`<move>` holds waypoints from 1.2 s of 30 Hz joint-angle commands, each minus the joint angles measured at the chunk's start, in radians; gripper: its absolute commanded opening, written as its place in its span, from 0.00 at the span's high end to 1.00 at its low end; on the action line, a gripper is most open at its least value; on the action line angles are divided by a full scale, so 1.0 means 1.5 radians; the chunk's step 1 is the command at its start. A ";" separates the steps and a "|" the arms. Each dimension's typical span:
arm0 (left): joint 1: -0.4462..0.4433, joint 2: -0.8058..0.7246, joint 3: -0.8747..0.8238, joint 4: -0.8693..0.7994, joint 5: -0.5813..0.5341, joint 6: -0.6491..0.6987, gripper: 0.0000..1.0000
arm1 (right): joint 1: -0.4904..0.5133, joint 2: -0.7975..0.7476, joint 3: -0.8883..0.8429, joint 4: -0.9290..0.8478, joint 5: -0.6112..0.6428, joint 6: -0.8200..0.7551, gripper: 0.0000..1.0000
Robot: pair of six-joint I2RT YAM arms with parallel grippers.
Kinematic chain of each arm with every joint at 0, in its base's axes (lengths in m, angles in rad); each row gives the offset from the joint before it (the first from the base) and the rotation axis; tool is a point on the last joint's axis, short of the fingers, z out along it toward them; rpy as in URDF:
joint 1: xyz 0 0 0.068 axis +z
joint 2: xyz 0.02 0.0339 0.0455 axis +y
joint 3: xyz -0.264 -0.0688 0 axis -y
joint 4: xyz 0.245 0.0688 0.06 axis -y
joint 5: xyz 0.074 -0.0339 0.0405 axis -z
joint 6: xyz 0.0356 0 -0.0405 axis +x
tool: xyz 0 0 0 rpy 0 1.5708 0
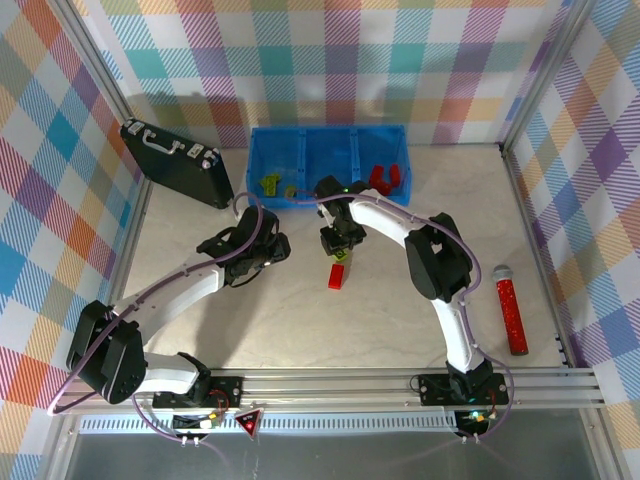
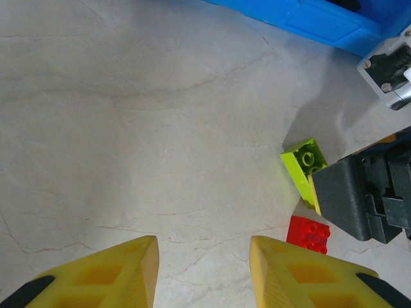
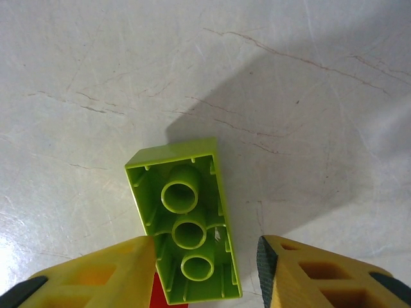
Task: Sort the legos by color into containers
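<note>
Straddling the upturned lime green brick (image 3: 183,221), the right pincer (image 3: 205,247) is released, a gap beside its frame-right finger (image 3: 308,276). Brick lies on the surface (image 3: 289,96), bottom centre, long axis running between the fingers. Farther off, the left pincer (image 2: 202,256) is released, empty.

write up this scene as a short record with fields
left tool: open, empty, above pale stone-look table
right tool: fingers either side of lime green plastic brick, grip unclear
that brick: underside up, small red plastic brick right beside it
bright blue plastic bin: lime bricks in left compartment, red bricks in right
elsewhere: black briefcase far left, red glittery tube right
</note>
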 commanded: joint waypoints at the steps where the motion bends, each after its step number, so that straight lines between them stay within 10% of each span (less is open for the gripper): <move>1: -0.006 0.015 0.027 -0.032 -0.004 -0.005 0.58 | 0.003 -0.031 -0.016 -0.007 -0.005 -0.001 0.52; 36: -0.135 0.535 0.467 -0.167 -0.033 -0.140 0.41 | -0.152 -0.364 -0.309 0.007 0.018 0.041 0.50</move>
